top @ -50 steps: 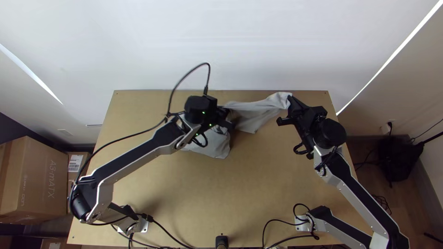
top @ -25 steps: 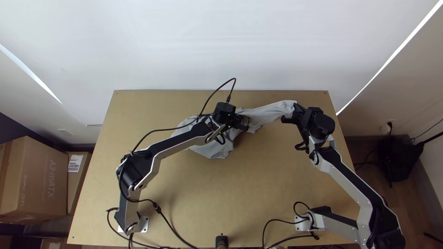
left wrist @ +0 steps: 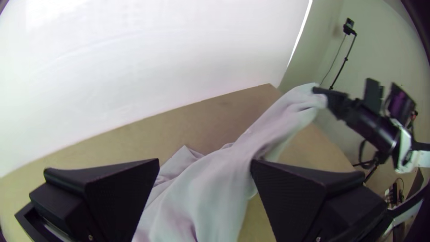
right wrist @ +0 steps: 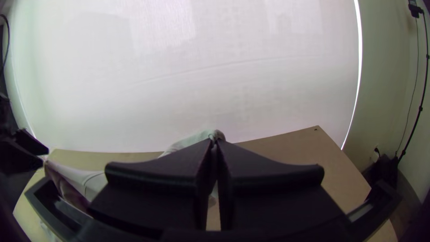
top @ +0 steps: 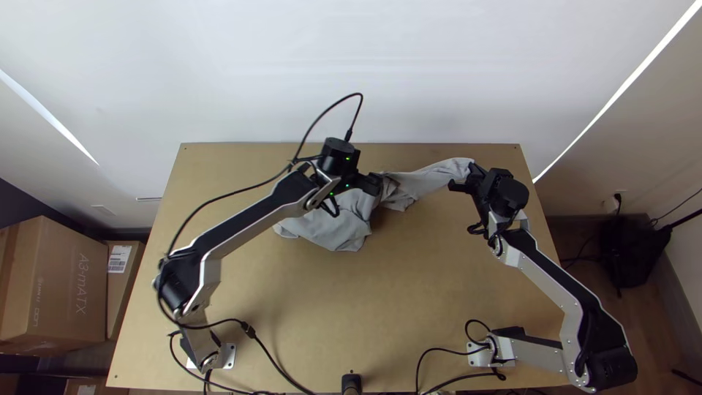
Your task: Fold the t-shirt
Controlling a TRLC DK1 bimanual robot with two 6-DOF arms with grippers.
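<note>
My left pincer [left wrist: 204,162] is wide, its two fingers standing well apart in the left wrist view, gripping nothing that I can see. From above, it sits just above the middle of the frame, pointing right. The t-shirt [top: 336,225] begins right by it: the bunched bulk spreads below and to the left of my fingers, partly under my arm, so this pincer is much the nearer one to that loose heap.

From there the cloth's long axis slants toward the upper right, narrowing into a rumpled strip. At the far end of that strip, right of centre in the upper half of the frame, my right pincer [right wrist: 214,142] is closed on a pinch of the shirt, seemingly lifted off the table [top: 409,292]. Beyond lies the table's far edge, across the upper part of the frame.

I judge the work to be at the spreading-out stage, no proper fold made. The next grip likely calls for my left pincer to turn down and back toward the heap for a free edge; closing here could catch several layers at once.
</note>
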